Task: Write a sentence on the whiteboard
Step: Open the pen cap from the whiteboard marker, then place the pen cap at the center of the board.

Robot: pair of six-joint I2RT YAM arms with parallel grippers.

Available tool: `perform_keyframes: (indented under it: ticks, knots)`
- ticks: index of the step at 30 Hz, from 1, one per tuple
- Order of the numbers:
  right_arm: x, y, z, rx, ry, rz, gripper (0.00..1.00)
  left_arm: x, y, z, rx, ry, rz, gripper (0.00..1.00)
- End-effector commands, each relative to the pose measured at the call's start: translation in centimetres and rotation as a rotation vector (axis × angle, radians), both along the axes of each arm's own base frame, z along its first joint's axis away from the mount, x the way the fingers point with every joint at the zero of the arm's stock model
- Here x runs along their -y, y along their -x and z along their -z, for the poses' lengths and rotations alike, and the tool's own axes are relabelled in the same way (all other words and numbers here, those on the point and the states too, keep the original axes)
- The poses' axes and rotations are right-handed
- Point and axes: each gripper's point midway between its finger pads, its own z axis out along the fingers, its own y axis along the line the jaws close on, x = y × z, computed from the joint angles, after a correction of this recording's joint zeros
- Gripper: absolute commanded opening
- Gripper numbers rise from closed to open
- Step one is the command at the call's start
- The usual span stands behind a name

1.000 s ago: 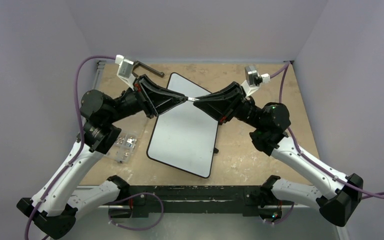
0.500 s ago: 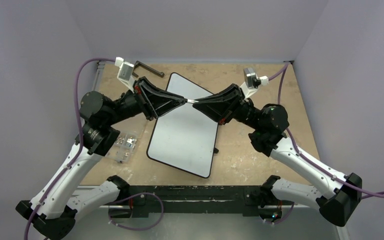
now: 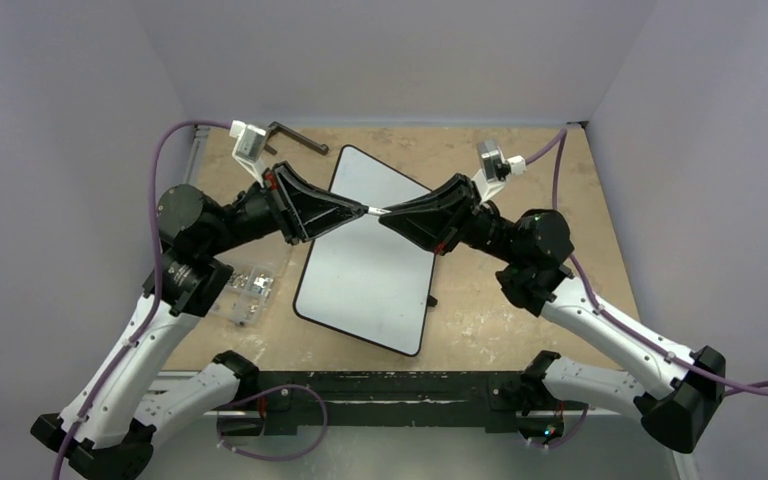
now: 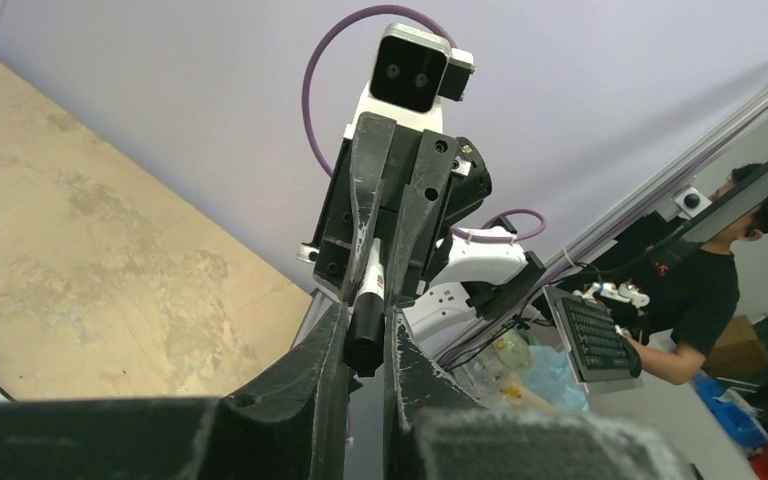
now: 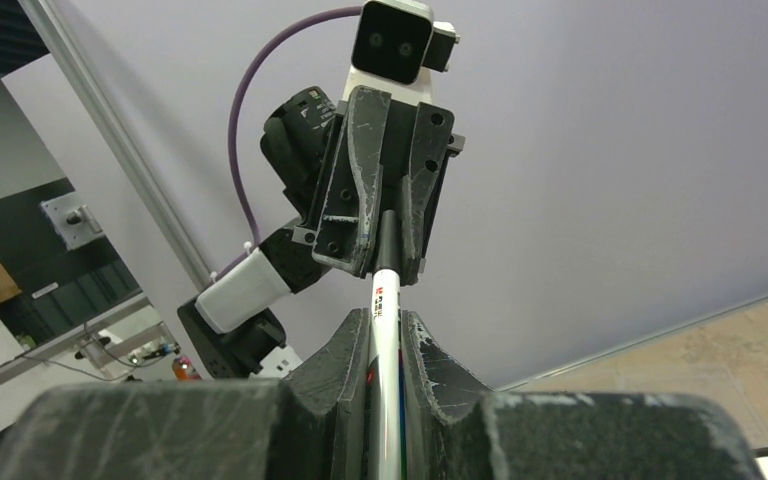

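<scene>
Whiteboard (image 3: 365, 280) is laid flat and skewed mid-desk (image 3: 520, 300). No sentence is seen on it, so writing is judged not begun. Above its 12 o'clock end a marker (image 3: 378, 210) is clamped by both arms: black cap end by left fingers (image 4: 312, 372), white barrel by right fingers (image 5: 345, 350). Uncapping is judged to be in hand. Screw box (image 3: 245, 292) is at the board's 9 o'clock, black L-shaped tool (image 3: 295, 137) at 11. The desk is enclosed by lavender walls.

Lit softly and evenly from above. Overhead view sharp, with faint shadows beneath the arms (image 3: 600, 325) on the table (image 3: 520, 170) and a flat, pale whiteboard (image 3: 360, 280). Wrist views bright against the wall (image 4: 210, 100), soft and grainy at 6 o'clock.
</scene>
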Motion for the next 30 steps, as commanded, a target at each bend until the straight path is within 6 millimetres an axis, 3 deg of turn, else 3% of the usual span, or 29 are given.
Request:
perform_keyframes:
  ticks: [1,12,18,23,30]
  knots:
    - [2.6,3.9,-3.7,0.174,-0.092,-0.041,0.0,-2.3,-1.4,-2.0,-0.019,0.079,-0.135,0.0]
    - [2.7,3.9,-3.7,0.188,-0.068,-0.024,0.0,-4.7,-1.5,-1.6,-0.07,0.013,-0.224,0.0]
    - [2.2,1.4,-2.3,0.136,0.025,0.086,0.0,-8.0,-2.2,0.8,-0.06,-0.166,-0.458,0.0]
    - [2.1,-0.7,-0.6,0.11,0.12,0.189,0.0,-12.2,-3.9,6.7,-0.156,-0.35,-0.708,0.0]
    - [2.1,-2.5,1.5,0.074,0.201,0.271,0.0,-16.6,-5.8,17.2,-0.366,-0.53,-0.957,0.0]
